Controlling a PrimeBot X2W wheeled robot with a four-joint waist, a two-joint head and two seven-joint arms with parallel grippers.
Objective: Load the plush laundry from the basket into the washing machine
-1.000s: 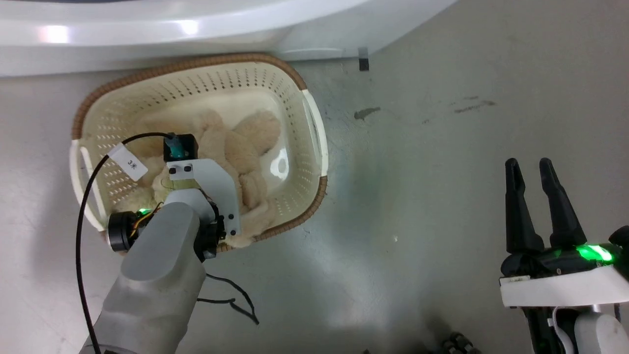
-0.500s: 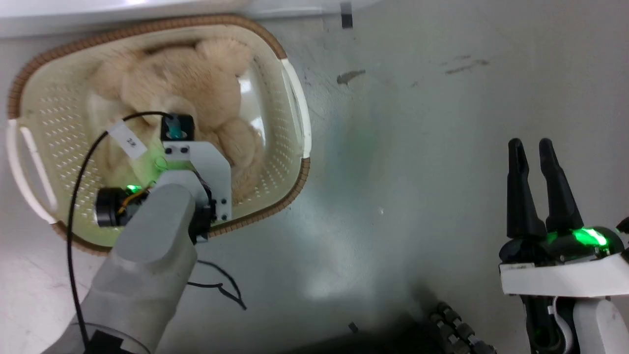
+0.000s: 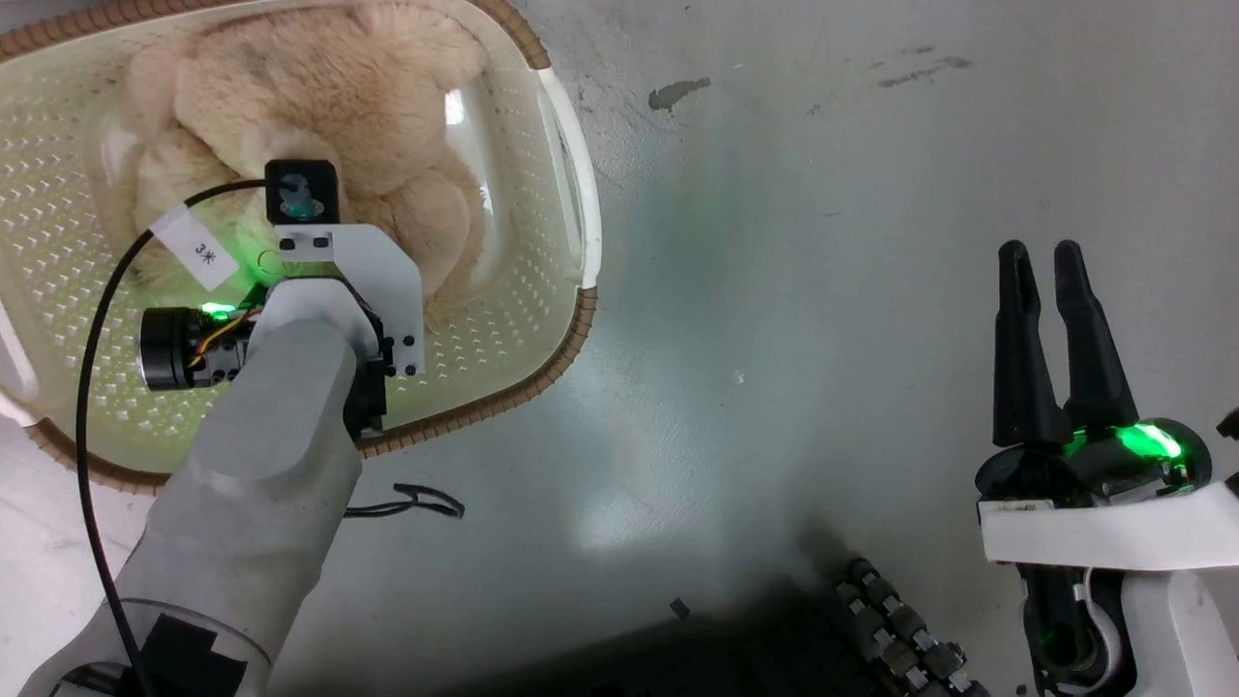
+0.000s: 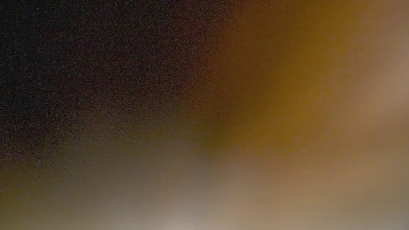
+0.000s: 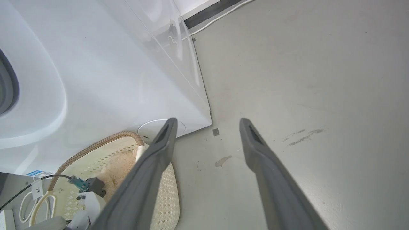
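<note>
Sitting on the grey floor (image 3: 823, 194) close in front of the robot, the basket (image 3: 577, 329) holds the plush laundry (image 3: 319, 87), a fluffy cream-beige toy that covers much of its bottom. Nothing else lies in the basket.

The left arm (image 3: 261, 436) reaches from the lower left of the head view over the basket's brown near rim and down inside. Its wrist, with a small black camera block (image 3: 302, 189) and a green light, sits directly over the near side of the plush laundry. The left end effector lies under that wrist, against or in the fur; its fingers are hidden, so whether it is open or closed on the toy cannot be told. The left wrist view is a dark, tan blur with no shapes to make out.

The right end effector (image 3: 1038, 254) hovers over bare floor, well apart from the basket, on its right. Its two dark fingers are parted, with a clear gap between them, and they hold and touch nothing.

Farthest off, in the right wrist view, the white washing machine (image 5: 96, 64) stands just behind the basket, a grey curve of its door seal at the left edge.
</note>
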